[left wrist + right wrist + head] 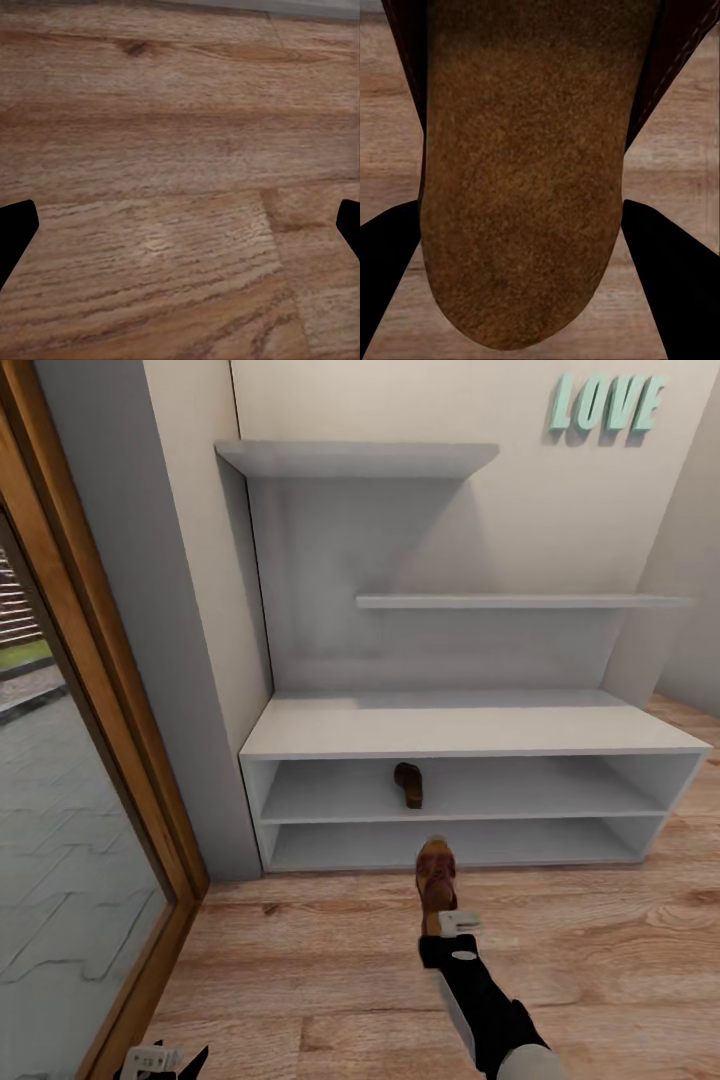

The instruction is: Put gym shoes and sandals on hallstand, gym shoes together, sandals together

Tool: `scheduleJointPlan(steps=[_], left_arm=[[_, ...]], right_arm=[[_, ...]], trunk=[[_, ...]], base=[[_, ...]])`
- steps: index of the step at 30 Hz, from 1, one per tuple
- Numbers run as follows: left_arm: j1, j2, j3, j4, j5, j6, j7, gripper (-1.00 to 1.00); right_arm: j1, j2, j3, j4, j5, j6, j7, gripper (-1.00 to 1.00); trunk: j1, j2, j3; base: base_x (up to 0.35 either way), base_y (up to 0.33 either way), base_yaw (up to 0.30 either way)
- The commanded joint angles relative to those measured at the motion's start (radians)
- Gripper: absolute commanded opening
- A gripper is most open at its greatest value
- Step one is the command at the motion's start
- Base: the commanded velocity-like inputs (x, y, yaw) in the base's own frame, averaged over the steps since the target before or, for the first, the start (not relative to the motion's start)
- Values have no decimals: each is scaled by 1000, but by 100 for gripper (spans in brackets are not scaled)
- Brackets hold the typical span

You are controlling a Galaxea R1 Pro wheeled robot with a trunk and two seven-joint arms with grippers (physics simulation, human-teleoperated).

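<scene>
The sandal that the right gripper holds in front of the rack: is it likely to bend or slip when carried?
The sandal sticks straight out from the right gripper without drooping, so it is probably fairly stiff. Its footbed looks rough and suede-like, so slipping seems unlikely. It is held near one end, so it may swing.

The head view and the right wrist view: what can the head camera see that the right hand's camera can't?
Head view alone: the wide light-grey hallstand, a dark brown sandal on its upper open shelf, the teal LOVE letters on the wall, a wood-framed glass door, and the left gripper low near the floor.

Right wrist view alone: a close look at the held sandal's fuzzy tan footbed, with black fingers on both sides.

Both: the second brown sandal held in the right gripper, and the light brown wood-plank floor.
</scene>
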Motion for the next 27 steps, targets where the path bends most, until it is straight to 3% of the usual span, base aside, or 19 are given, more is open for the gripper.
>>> scheduleJointPlan(steps=[1,6,10,27], left_arm=[[-1,-1,8,1,-3,-2,-8,100],[-1,-2,8,1,-3,-4,-9,100],[-1,-3,6,1,-3,-5,-9,100],[1,-14,2,4,-5,-4,-8,100]], right_arm=[[-11,1,3,-3,11,13,-9,-100],[-81,1,35,-6,17,41,-44,-100],[-127,1,41,-8,16,115,-48,-100],[-137,1,46,-7,13,136,-39,-100]], trunk=[[0,0,-1],[0,0,-1],[0,0,-1],[0,0,-1]], base=[[0,0,0],[0,0,0],[0,0,0],[0,0,0]])
